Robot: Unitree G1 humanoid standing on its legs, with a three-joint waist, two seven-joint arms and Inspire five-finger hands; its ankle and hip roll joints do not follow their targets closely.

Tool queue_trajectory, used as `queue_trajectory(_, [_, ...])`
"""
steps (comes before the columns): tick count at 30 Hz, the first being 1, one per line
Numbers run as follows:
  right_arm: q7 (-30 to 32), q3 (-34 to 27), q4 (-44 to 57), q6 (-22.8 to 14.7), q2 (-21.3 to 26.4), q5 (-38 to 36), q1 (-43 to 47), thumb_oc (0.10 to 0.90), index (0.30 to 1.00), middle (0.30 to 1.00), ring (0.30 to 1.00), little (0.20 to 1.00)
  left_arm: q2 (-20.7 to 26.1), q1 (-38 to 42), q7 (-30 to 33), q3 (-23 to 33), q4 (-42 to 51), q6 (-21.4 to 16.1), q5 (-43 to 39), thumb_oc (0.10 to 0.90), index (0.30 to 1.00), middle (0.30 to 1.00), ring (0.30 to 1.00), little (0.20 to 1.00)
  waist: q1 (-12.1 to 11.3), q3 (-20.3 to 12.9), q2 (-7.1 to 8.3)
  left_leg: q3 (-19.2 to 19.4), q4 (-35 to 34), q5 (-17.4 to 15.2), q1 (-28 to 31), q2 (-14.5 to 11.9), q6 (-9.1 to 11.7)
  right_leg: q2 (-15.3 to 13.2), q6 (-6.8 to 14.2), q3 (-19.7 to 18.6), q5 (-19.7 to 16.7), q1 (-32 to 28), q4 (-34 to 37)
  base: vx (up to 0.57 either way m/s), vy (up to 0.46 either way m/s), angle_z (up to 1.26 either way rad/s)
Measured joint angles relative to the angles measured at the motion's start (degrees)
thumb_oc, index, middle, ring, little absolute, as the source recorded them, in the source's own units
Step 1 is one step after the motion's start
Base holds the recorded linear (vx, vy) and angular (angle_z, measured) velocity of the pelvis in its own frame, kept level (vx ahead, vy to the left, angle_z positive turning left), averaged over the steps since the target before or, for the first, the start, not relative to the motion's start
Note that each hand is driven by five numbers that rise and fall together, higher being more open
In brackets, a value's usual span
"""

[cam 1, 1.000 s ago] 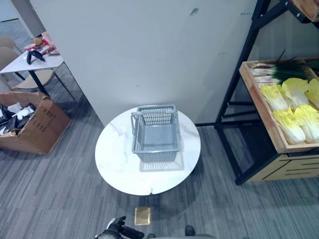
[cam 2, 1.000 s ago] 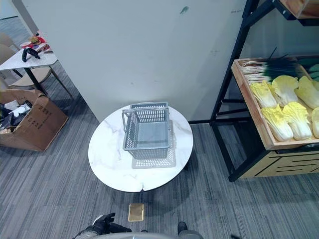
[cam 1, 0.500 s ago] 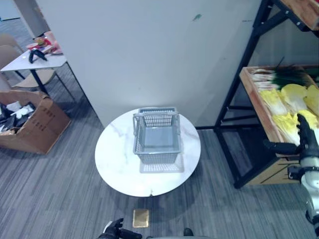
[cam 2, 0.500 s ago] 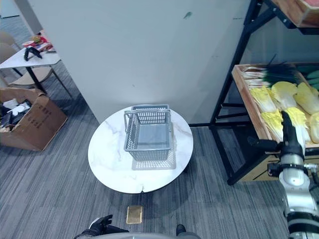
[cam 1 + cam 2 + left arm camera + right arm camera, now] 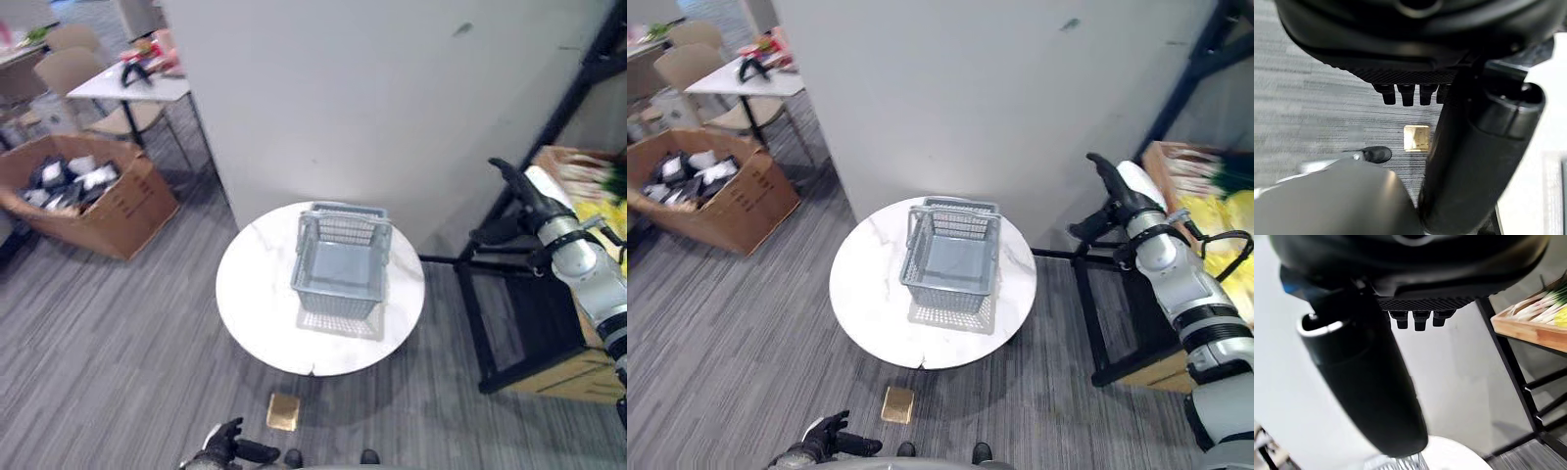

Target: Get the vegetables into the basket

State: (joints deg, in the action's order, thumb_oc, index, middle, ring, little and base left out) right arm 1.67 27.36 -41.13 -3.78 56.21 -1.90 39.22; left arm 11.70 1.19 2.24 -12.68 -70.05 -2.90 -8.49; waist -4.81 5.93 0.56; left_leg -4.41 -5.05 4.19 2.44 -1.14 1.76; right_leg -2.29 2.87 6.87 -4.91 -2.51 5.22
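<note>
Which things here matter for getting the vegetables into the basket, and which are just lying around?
For the job: basket; vegetables in the wooden tray; right robot hand, open and empty; round table.

Lying about: cardboard box; gold block; side table; chairs.

Right hand (image 5: 1114, 192) raised, fingers straight, left hand (image 5: 227, 446) low, relaxed

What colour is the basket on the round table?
The basket is grey, a plastic mesh, seen best in the right eye view.
</note>
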Motion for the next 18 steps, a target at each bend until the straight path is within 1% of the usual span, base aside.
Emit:
queue_trajectory(1, [-0.8, 6.6, -6.8, 0.0, -0.3, 1.0, 6.6, 0.9, 1.0, 1.0, 1.0, 1.0, 0.3, 0.7, -0.1, -0.1, 0.0, -0.3, -0.9, 0.9, 1.0, 1.0, 1.0, 1.0, -1.2, 0.4, 0.74, -0.9, 0.0, 0.4, -1.0, 0.1, 0.1, -0.1, 0.0, 1.0, 0.0, 0.6, -0.2, -0.03, 0.006, 0.3])
queue_trajectory(2, [-1.0, 7.1, -7.5, 0.3, -0.1, 1.3, 7.4, 0.9, 1.0, 1.0, 1.0, 1.0, 0.3, 1.1, -0.1, -0.2, -0.1, -0.3, -1.0, 0.9, 1.0, 1.0, 1.0, 1.0, -1.3, 0.4, 0.56, -1.2, 0.0, 0.5, -1.3, 0.1, 0.1, -0.1, 0.0, 1.0, 0.0, 0.7, -0.2, -0.04, 0.005, 0.34])
queue_trajectory(3, [-1.0, 7.0, -8.6, 0.2, -0.5, 1.8, 8.2, 0.9, 1.0, 1.0, 1.0, 1.0, 0.5, 1.0, -0.1, -0.2, 0.0, -0.5, -1.1, 0.9, 1.0, 1.0, 1.0, 1.0, -2.4, 0.6, 1.13, -1.7, 0.0, 0.7, -2.0, 0.2, 0.1, -0.2, 0.0, 2.3, 0.0, 0.9, -0.2, -0.04, -0.007, 0.44])
queue_trajectory(4, [-1.0, 8.1, -10.8, 0.3, -0.6, 2.3, 10.3, 0.9, 1.0, 1.0, 1.0, 1.0, 0.8, 1.6, 0.0, -0.2, 0.1, -0.9, -1.6, 0.9, 1.0, 1.0, 1.0, 1.0, -3.0, 0.9, 1.65, -3.3, 0.2, 1.1, -3.5, 0.3, 0.4, -0.2, 0.1, 3.5, 0.1, 1.6, 0.1, -0.07, -0.007, 0.5])
queue_trajectory(6, [-1.2, 9.7, -12.5, 0.3, -0.5, 3.4, 13.3, 0.9, 1.0, 1.0, 1.0, 1.0, 1.1, 2.6, 0.0, -0.1, 0.0, -1.2, -1.9, 0.9, 1.0, 1.0, 1.0, 1.0, -3.6, 1.4, 2.49, -4.5, 0.2, 1.9, -5.6, 0.4, 0.5, -0.3, 0.0, 4.5, -0.1, 3.5, 0.1, -0.05, -0.005, 0.45])
queue_trajectory(7, [-1.2, 10.2, -14.0, -0.1, -1.3, 3.8, 15.4, 0.9, 1.0, 1.0, 1.0, 1.0, 1.1, 3.0, -0.2, -0.2, 0.1, -1.4, -3.0, 0.9, 1.0, 1.0, 1.0, 1.0, -4.9, 1.5, 2.75, -5.6, 0.2, 2.4, -7.2, 0.5, 0.7, -0.3, -0.1, 5.7, -0.2, 4.6, -0.2, 0.0, 0.002, 0.38])
queue_trajectory(9, [-1.3, 12.1, -16.1, -0.2, -1.9, 4.3, 17.8, 0.9, 1.0, 1.0, 1.0, 1.0, 0.9, 3.4, -0.2, -0.2, 0.1, -1.6, -3.7, 0.9, 1.0, 1.0, 1.0, 1.0, -5.5, 1.6, 2.83, -6.4, 0.2, 2.7, -8.2, 0.6, 0.8, -0.4, -0.1, 6.4, -0.2, 5.3, -0.2, 0.03, 0.017, 0.33])
queue_trajectory(10, [-1.2, 13.0, -17.5, -0.8, -3.0, 4.7, 19.6, 0.9, 1.0, 1.0, 1.0, 1.0, 0.8, 3.6, -0.2, -0.1, 0.2, -2.0, -4.2, 0.9, 1.0, 1.0, 1.0, 1.0, -6.9, 1.8, 2.96, -7.2, 0.3, 2.8, -9.3, 0.8, 0.9, -0.5, 0.0, 7.3, -0.1, 5.9, -0.2, 0.05, 0.023, 0.3])
queue_trajectory(11, [-1.2, 13.8, -18.7, -1.0, -3.6, 5.5, 20.5, 0.9, 1.0, 1.0, 1.0, 1.0, 0.8, 3.9, -0.2, -0.2, 0.3, -2.2, -4.3, 0.9, 1.0, 1.0, 1.0, 1.0, -7.2, 1.9, 3.05, -7.7, 0.3, 2.9, -9.8, 0.9, 1.0, -0.5, 0.1, 7.8, 0.0, 6.3, -0.2, 0.05, 0.022, 0.3])
queue_trajectory(13, [-1.3, 14.2, -18.8, -1.0, -4.1, 6.2, 20.9, 0.9, 1.0, 1.0, 1.0, 1.0, 0.8, 4.3, 0.0, -0.2, 0.3, -2.3, -5.2, 0.9, 1.0, 1.0, 1.0, 1.0, -8.2, 2.1, 3.34, -8.8, 0.3, 3.1, -11.0, 1.2, 0.9, -0.7, 0.2, 8.8, 0.1, 6.9, -0.2, 0.03, 0.009, 0.29])
queue_trajectory(14, [-1.2, 14.2, -18.9, -0.9, -4.6, 6.5, 21.0, 0.9, 1.0, 1.0, 1.0, 1.0, 0.8, 4.4, 0.0, -0.1, 0.3, -2.5, -5.4, 0.9, 1.0, 1.0, 1.0, 1.0, -8.4, 2.3, 3.5, -9.4, 0.3, 3.2, -11.6, 1.5, 0.9, -0.7, 0.4, 9.4, 0.2, 7.2, -0.2, 0.03, 0.003, 0.31])
queue_trajectory(17, [-0.8, 14.1, -21.5, -0.5, -6.3, 6.5, 21.3, 0.9, 1.0, 1.0, 1.0, 1.0, 1.0, 6.0, 0.3, -0.1, 0.3, -2.7, -6.1, 0.9, 1.0, 1.0, 1.0, 1.0, -9.0, 4.6, 4.12, -11.0, 0.8, 3.4, -13.1, 2.1, 0.7, -1.1, 0.5, 11.1, 0.3, 7.8, -0.2, 0.01, 0.001, 0.28])
queue_trajectory(18, [-0.4, 13.6, -22.6, -0.5, -7.5, 6.5, 21.3, 0.9, 1.0, 1.0, 1.0, 1.0, 1.1, 6.7, 0.4, -0.1, 0.4, -2.8, -6.2, 0.9, 1.0, 1.0, 1.0, 1.0, -9.6, 5.6, 4.53, -11.1, 1.0, 3.4, -13.8, 2.2, 0.7, -1.2, 0.5, 11.1, 0.3, 8.3, -0.2, 0.01, 0.002, 0.16])
